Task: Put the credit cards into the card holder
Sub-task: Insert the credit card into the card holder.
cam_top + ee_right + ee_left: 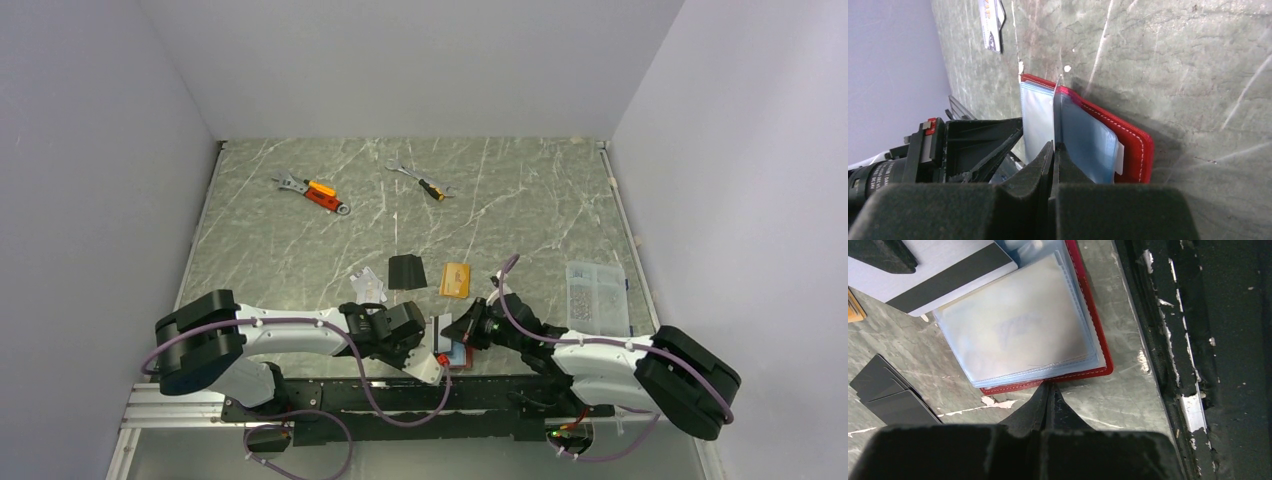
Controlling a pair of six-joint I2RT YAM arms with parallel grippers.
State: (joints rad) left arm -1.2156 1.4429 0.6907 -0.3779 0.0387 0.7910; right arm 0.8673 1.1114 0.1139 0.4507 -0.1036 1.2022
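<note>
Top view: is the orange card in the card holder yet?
No, the orange card lies flat on the table, farther from the arms than the card holder and apart from it.

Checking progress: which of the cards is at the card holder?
The silver-grey card with the dark stripe, overlapping the open red card holder. The black card and the orange-gold card lie flat farther out, apart from it.

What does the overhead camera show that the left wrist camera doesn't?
Only the overhead view shows the orange-handled wrenches at the far side and the clear plastic box on the right. Only the left wrist view shows the holder's stacked clear pockets and white stitching. Both show the red card holder, the black cards and the silver card.
</note>
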